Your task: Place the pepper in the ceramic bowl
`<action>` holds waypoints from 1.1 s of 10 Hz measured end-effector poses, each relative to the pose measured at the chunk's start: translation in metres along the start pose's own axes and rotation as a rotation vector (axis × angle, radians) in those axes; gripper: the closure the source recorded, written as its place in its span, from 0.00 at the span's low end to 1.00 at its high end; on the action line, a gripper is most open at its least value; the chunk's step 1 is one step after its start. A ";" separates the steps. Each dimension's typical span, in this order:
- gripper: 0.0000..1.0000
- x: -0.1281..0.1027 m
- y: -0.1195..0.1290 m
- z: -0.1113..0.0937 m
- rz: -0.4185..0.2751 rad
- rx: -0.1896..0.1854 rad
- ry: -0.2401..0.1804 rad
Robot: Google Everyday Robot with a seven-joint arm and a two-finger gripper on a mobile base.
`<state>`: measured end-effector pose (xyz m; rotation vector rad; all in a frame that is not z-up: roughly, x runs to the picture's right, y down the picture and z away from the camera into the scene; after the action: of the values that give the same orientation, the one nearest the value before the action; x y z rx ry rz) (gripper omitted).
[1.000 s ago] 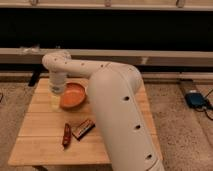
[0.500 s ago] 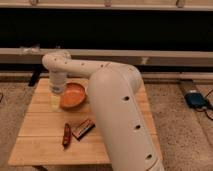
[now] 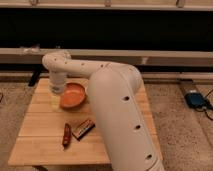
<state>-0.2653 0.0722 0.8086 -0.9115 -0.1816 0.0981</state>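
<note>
1. Your gripper [image 3: 55, 101] hung left of centre, beside the bowl [image 3: 73, 95]; whether parted or closed, you couldn't tell.
2. The pepper [image 3: 66, 135] lay lower left on the wooden table [image 3: 35, 135], beside a bar [image 3: 83, 128].

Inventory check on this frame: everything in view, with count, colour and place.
pepper: 1, dark red, table front, left of the bar
ceramic bowl: 1, orange-brown, table rear left
bar: 1, dark with tan edge, table front, beside the pepper
table: 1, light wood, centre
blue device: 1, blue, floor at right
arm: 1, white, reaching across the table
gripper: 1, pale, over the table just left of the bowl
</note>
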 end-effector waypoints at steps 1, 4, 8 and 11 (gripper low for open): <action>0.20 0.000 0.000 0.000 -0.001 0.002 0.002; 0.20 -0.008 0.011 -0.005 -0.123 0.050 0.044; 0.20 -0.009 0.077 0.004 -0.134 0.099 0.147; 0.20 0.021 0.116 0.011 0.021 0.124 0.213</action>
<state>-0.2476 0.1546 0.7260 -0.7946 0.0319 0.0307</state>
